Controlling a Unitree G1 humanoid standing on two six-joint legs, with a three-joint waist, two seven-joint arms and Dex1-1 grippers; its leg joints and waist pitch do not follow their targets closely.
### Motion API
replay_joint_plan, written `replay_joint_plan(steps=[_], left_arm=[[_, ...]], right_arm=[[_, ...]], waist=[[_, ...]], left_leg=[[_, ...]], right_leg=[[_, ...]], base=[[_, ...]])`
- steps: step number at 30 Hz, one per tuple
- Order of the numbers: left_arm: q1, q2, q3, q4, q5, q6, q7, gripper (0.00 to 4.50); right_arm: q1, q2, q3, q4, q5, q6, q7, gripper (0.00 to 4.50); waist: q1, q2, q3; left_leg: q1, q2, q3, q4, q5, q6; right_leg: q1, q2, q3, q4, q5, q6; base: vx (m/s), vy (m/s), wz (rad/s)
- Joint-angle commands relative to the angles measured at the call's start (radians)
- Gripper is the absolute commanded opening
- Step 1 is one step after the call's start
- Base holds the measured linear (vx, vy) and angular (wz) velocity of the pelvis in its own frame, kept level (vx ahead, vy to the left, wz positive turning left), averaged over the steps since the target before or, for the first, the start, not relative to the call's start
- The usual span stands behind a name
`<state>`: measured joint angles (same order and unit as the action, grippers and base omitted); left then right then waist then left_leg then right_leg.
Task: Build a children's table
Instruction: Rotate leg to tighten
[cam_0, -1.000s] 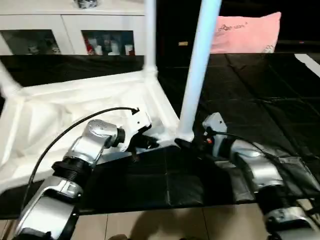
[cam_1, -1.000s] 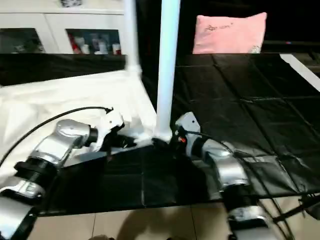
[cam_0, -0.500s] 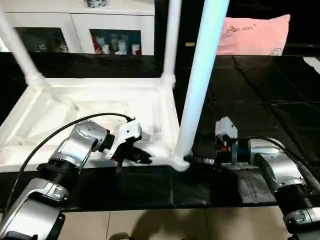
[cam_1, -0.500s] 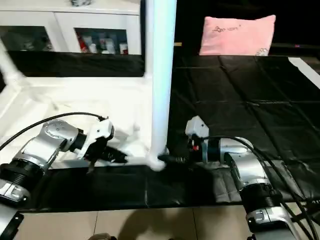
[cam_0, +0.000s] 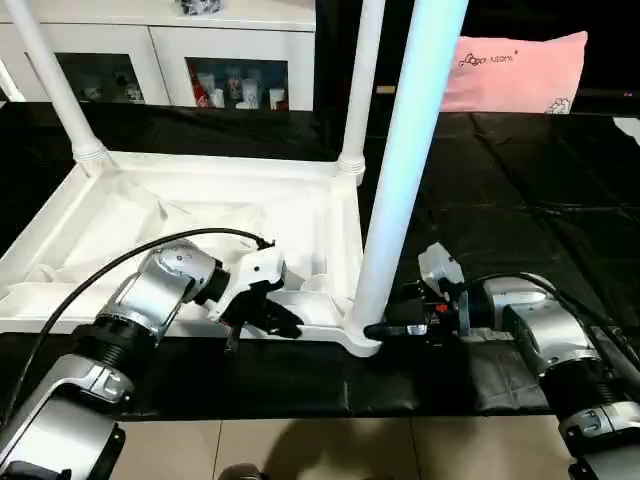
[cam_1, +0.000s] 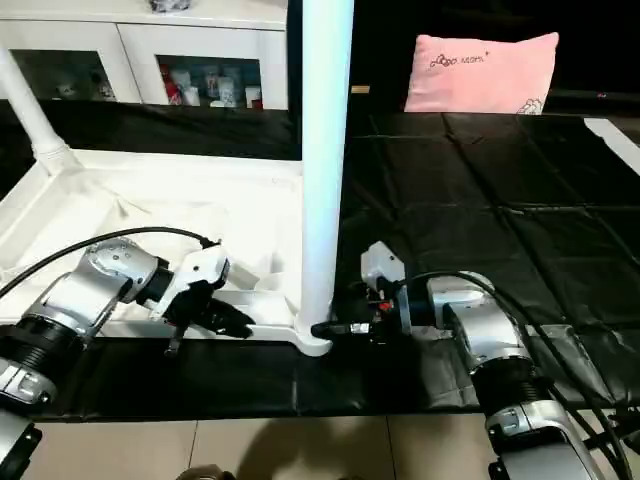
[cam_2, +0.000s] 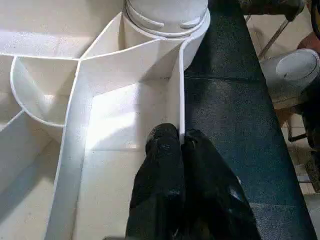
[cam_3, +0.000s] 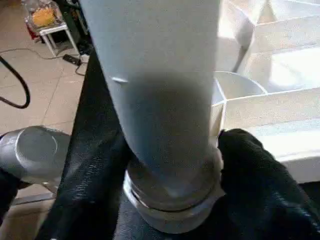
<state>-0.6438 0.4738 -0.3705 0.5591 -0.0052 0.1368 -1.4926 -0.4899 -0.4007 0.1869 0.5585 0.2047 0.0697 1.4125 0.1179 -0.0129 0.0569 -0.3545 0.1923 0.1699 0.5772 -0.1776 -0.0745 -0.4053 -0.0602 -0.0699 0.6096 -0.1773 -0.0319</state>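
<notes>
The white children's table (cam_0: 200, 165) lies upside down on the black-covered surface, its ribbed underside facing up. Three tube legs rise from its corner sockets: the near right leg (cam_0: 410, 150), a far right leg (cam_0: 360, 80) and a far left leg (cam_0: 50, 80). My left gripper (cam_0: 285, 322) is shut on the thin near rim wall (cam_2: 181, 100), one finger (cam_2: 162, 152) on each side of it. My right gripper (cam_0: 385, 328) reaches in from the right and is shut on the base of the near right leg (cam_3: 165, 100), with a black finger (cam_3: 250, 170) pressed beside the socket collar.
A pink pillow (cam_0: 520, 70) lies at the back right on the black cover (cam_0: 520, 190). A white cabinet with glass doors (cam_0: 150, 60) stands behind the table. The cover's front edge runs just below both forearms, with tiled floor (cam_0: 300, 450) beyond it.
The camera has shifted and levelled, so the table now sits squarer in view with the far left leg showing. Both grippers keep their holds on the rim and the leg base.
</notes>
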Motion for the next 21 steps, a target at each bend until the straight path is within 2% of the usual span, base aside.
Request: replay_joint_plan(steps=[1,6,13,18,21], left_arm=[[-0.003,-0.014,-0.046,-0.060,-0.009,-0.011,-0.077,0.00],[-0.002,-0.007,-0.053,-0.062,-0.007,-0.013,-0.084,0.00],[0.005,-0.009,-0.054,-0.060,-0.004,-0.011,-0.074,0.00],[0.009,-0.054,-0.023,-0.042,0.004,0.054,0.061,0.00],[0.005,-0.113,0.007,-0.017,0.006,0.111,0.179,0.00]], right_arm=[[-0.021,0.000,0.002,0.005,0.004,-0.011,0.002,2.57],[-0.023,0.003,0.001,0.012,0.001,-0.028,0.015,2.21],[-0.002,0.002,0.002,-0.007,0.009,-0.026,0.021,2.09],[0.060,0.024,-0.006,-0.068,0.034,0.051,-0.025,2.08],[0.090,0.065,-0.009,-0.069,0.014,0.081,-0.127,2.07]], waist=[[-0.002,-0.004,-0.067],[-0.002,-0.003,-0.068],[-0.003,-0.003,-0.069],[-0.001,-0.002,-0.068],[0.004,-0.001,-0.061]], left_leg=[[0.002,0.039,-0.003,-0.056,-0.174,0.057],[0.002,0.039,-0.003,-0.056,-0.165,0.058],[0.002,0.038,-0.003,-0.055,-0.167,0.058],[0.003,0.039,-0.003,-0.055,-0.164,0.060],[0.011,0.038,-0.003,-0.059,-0.216,0.041]], right_leg=[[0.057,-0.082,0.049,-0.079,-0.274,-0.185],[0.057,-0.080,0.049,-0.076,-0.252,-0.189],[0.058,-0.079,0.048,-0.076,-0.253,-0.190],[0.058,-0.078,0.049,-0.075,-0.238,-0.192],[0.053,-0.080,0.048,-0.089,-0.348,-0.170]], base=[[0.000,0.000,0.00],[0.000,0.000,0.00],[0.000,0.000,0.00],[0.000,0.000,0.00],[0.000,0.000,0.00]])
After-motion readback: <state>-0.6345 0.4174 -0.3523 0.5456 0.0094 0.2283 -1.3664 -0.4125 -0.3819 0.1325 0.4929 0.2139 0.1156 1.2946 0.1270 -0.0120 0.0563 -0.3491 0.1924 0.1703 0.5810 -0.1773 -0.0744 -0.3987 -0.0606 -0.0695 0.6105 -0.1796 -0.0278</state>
